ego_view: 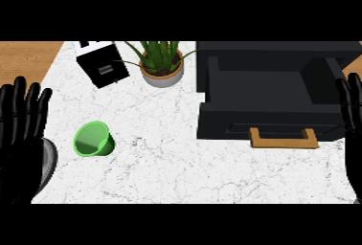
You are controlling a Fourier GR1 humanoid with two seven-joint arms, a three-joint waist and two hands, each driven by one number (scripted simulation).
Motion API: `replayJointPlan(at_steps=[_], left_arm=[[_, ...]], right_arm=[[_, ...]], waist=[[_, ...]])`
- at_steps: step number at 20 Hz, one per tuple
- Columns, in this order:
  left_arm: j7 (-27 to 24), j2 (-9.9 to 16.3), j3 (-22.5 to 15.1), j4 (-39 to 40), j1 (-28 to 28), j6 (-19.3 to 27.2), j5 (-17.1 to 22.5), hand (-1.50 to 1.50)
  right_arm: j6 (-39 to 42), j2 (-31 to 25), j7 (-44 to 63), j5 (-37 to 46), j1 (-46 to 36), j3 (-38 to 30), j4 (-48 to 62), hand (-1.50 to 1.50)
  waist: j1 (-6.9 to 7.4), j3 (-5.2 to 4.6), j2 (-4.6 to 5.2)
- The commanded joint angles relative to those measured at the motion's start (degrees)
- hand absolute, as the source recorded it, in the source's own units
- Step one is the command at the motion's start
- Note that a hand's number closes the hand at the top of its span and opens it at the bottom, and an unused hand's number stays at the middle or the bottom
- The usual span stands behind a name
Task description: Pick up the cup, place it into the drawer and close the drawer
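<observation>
Nearest, at the lower left edge, the black left hand point(21, 139) rests with fingers straight and upward, released and holding nothing. At the right edge the black right hand point(350, 107) shows only as straight fingers, likewise released. Just right of the left hand, the small green plastic cup point(93, 139) stands upright on the white marbled counter top point(176, 172), its mouth facing up, apart from both hands. Further right, the dark grey box-shaped drawer point(265, 110) stands pulled open, its tan wooden handle point(283, 138) toward the robot and its inside bare. Beyond, a spiky green plant in a round grey pot point(162, 64) sits beside a small black-and-white box point(102, 64). Judging by this, nothing of the task is done: the cup remains to be grasped, carried across into the drawer, and the drawer pushed closed
</observation>
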Motion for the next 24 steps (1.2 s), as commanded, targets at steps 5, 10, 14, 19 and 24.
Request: replayJointPlan(at_steps=[5, 10, 14, 19, 24], left_arm=[[3.88, -3.64, -0.72, -1.41, -0.77, 11.03, -13.21, -1.5], [-1.88, -4.16, 4.55, 10.32, -4.33, 14.38, -0.06, -1.5], [2.13, -3.54, 3.5, 10.57, -7.94, 16.5, -1.22, -1.5], [-3.86, -4.18, -1.85, 14.34, -5.83, 21.08, -1.19, -1.5], [2.81, -2.33, 1.78, 9.36, -6.49, 18.9, -1.27, -1.5]], right_arm=[[2.1, 1.77, 3.53, -1.85, 2.03, 3.95, -1.32, -1.5], [3.98, 2.46, 9.62, -8.0, -0.65, 4.45, 1.03, -1.5], [5.34, 2.53, 6.53, -9.6, 1.7, 1.98, 0.82, -1.5], [4.19, 2.94, 9.75, -7.51, -2.14, 3.05, 1.32, -1.5], [6.04, 4.53, 4.02, -6.79, 3.0, 4.07, 3.09, -1.5]], waist=[[-1.14, -0.41, 0.25], [-1.16, -0.49, 0.42], [-1.22, -0.45, 0.34], [-1.18, -0.46, 0.35], [-1.1, -0.44, 0.32]])
